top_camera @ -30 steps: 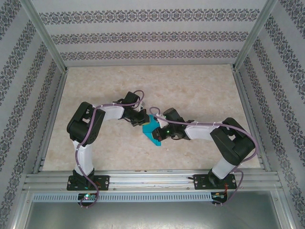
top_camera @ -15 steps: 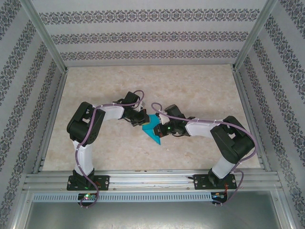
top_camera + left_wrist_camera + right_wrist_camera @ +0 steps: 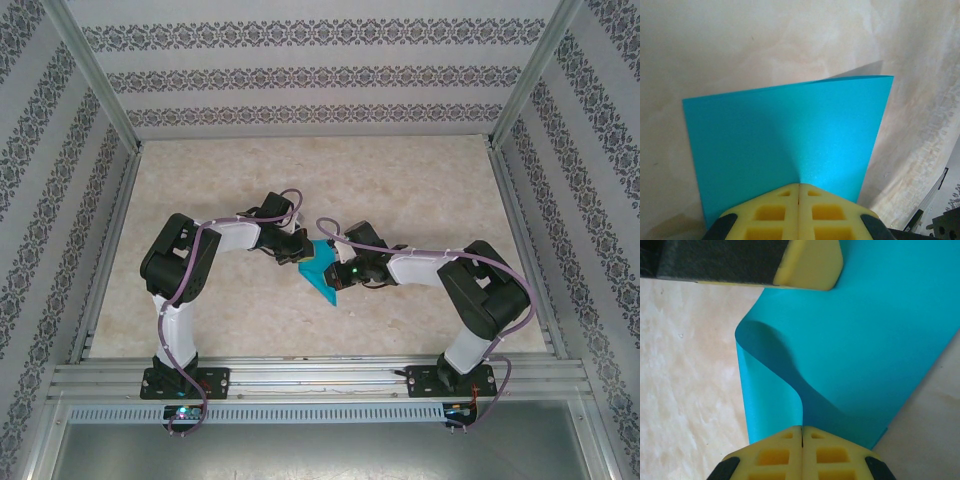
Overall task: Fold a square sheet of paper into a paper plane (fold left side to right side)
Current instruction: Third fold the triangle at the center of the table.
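The square sheet of paper lies on the counter, teal-blue and partly doubled over, with one pointed corner aimed toward the arm bases. The left tool sits at the sheet's far left edge, its yellow pads pressed together on the paper's border. In the left wrist view a faint ridge runs up from the pinch. The right tool sits at the sheet's right side, pads likewise closed on it — there the paper lifts and curls over in a loose loop, not creased flat. In the right wrist view, one pad of the left tool touches the sheet's far part.
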